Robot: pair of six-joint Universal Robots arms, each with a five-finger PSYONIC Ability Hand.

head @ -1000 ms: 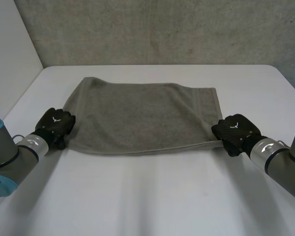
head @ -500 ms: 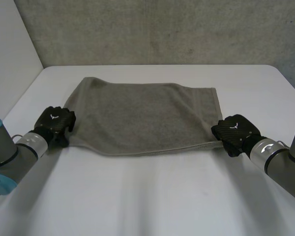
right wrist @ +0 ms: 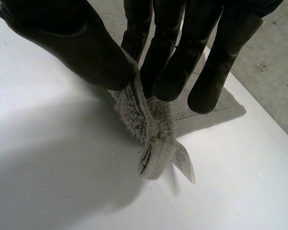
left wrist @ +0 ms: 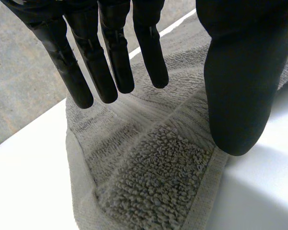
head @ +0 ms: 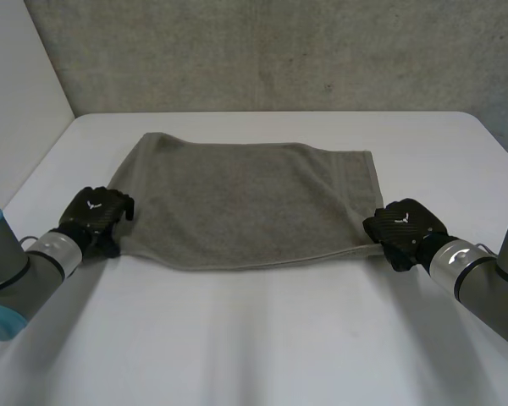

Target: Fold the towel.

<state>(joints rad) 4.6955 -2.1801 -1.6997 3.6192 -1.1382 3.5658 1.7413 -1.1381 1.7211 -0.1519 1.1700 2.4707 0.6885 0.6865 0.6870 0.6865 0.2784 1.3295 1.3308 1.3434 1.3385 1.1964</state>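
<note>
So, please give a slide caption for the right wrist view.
Right hand pinches a towel corner, its label hanging, over the white table.

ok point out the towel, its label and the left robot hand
towel (head: pixel 245 203): head view, cloth middle
label (right wrist: pixel 183 162): right wrist view, white face
left robot hand (head: pixel 97 213): head view, back of hand

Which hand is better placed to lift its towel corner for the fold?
Right. The right hand pinches a corner of the towel between thumb and fingers; the left hand has straight fingers over its corner, not closed on it.
</note>
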